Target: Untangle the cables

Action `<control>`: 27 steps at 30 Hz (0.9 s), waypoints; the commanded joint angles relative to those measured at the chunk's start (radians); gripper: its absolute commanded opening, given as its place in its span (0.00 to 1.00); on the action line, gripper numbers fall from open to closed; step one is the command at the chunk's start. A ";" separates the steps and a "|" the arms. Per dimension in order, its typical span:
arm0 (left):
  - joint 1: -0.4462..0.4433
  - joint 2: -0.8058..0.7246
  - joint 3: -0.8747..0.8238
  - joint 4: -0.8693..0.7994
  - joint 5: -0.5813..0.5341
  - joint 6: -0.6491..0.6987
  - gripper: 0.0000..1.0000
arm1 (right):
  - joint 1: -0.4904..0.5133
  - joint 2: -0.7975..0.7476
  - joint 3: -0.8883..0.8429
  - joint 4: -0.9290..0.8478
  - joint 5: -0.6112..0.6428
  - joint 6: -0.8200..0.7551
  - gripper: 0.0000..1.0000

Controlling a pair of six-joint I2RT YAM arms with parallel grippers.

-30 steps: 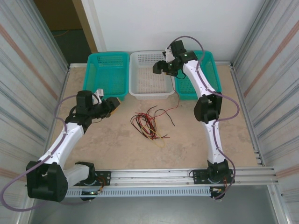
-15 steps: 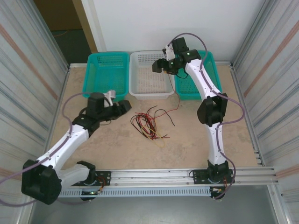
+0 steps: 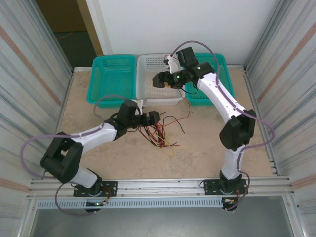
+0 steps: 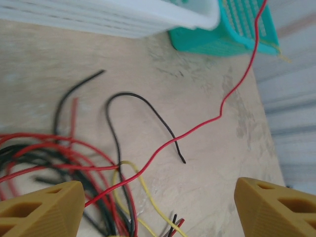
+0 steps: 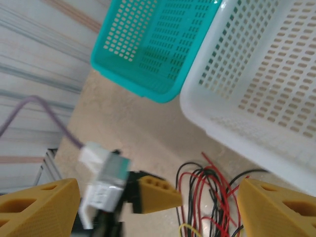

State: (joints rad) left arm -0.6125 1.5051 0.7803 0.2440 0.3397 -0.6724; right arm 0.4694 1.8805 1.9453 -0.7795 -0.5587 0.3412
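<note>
Cables [image 3: 159,132] lie in a loose snarl near the middle of the bench [image 3: 212,143], just in front of the white basket [image 3: 158,100]. The left hand [image 3: 154,117] hangs at the snarl's left edge, fingers spread wide with nothing pinched. In its wrist view, red, black and yellow strands cross on the bench below the gap between the two fingertips.

Further out, a black strand [image 4: 143,106] curls free in an open loop. A long red strand [image 4: 222,106] runs away from the heap toward the teal basket [image 4: 237,34] on the right. The right hand [image 3: 160,79] hovers above the white basket, also spread and empty.

These wires look light, limp and a little springy. They are probably too thin to pinch easily where they lie flat, and pulling from the middle would likely drag the whole bunch along. A free end, or the outlying red strand clear of the crossings, seems the better place to take hold.
</note>
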 commanded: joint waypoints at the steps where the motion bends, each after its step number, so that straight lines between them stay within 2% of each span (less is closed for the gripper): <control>1: -0.042 0.080 0.059 0.191 0.041 0.148 0.82 | -0.005 -0.116 -0.014 0.079 -0.040 0.047 0.82; 7: -0.053 0.250 0.196 0.268 0.108 0.211 0.85 | 0.008 -0.194 0.000 0.039 -0.059 0.043 0.82; 10: -0.069 0.283 0.244 0.269 0.128 0.278 0.88 | 0.012 -0.224 0.014 0.026 -0.070 0.044 0.82; 14: -0.088 0.297 0.285 0.268 0.214 0.345 0.90 | 0.015 -0.257 0.029 0.023 -0.095 0.046 0.82; 20: -0.105 0.293 0.286 0.313 0.347 0.305 0.89 | 0.014 -0.282 0.038 0.047 -0.122 0.060 0.83; 24: -0.146 0.288 0.286 0.221 0.326 0.393 0.86 | 0.014 -0.283 0.046 0.072 -0.154 0.084 0.83; 27: -0.148 0.308 0.289 0.207 0.329 0.379 0.80 | 0.013 -0.291 0.042 0.102 -0.169 0.100 0.83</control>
State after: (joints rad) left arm -0.7540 1.8023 1.0584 0.4774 0.6369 -0.3325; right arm 0.4778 1.6337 1.9636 -0.7189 -0.6842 0.4065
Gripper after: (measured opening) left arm 0.808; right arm 0.827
